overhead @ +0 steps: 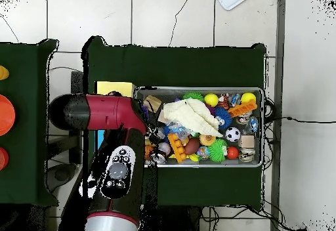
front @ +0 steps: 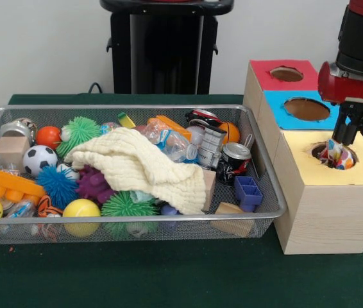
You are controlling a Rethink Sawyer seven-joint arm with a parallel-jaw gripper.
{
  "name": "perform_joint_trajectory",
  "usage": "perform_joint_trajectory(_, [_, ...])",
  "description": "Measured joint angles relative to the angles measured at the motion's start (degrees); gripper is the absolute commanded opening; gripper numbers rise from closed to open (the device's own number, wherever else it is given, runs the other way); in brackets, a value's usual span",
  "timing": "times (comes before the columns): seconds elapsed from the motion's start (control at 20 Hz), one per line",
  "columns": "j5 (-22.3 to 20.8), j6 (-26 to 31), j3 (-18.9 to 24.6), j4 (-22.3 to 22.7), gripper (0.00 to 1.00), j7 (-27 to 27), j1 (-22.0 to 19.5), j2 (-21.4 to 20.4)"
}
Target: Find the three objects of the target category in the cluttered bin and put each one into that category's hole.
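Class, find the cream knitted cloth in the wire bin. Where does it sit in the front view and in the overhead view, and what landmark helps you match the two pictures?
Front view: the cream cloth lies in the middle of the wire bin, draped over toys.
Overhead view: the same cloth lies in the bin's upper left part.
Shared landmark: the soccer ball, left of the cloth in front, right of it overhead.

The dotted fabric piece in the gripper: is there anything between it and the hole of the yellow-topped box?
Nothing visible does. In the front view the gripper holds the dotted fabric piece right at the hole of the yellow-topped box, and the piece already sits partly inside it. No other object lies at the opening.
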Motion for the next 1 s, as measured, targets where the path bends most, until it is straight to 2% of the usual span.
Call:
perform_joint_trajectory(0.5, [-0.2, 5.2, 0.0, -2.5, 0.00, 0.0, -0.3, -1.3])
perform_joint_trajectory(1.0, [-0.4, 5.6, 0.0, -3.5, 0.00, 0.0, -1.4, -2.4])
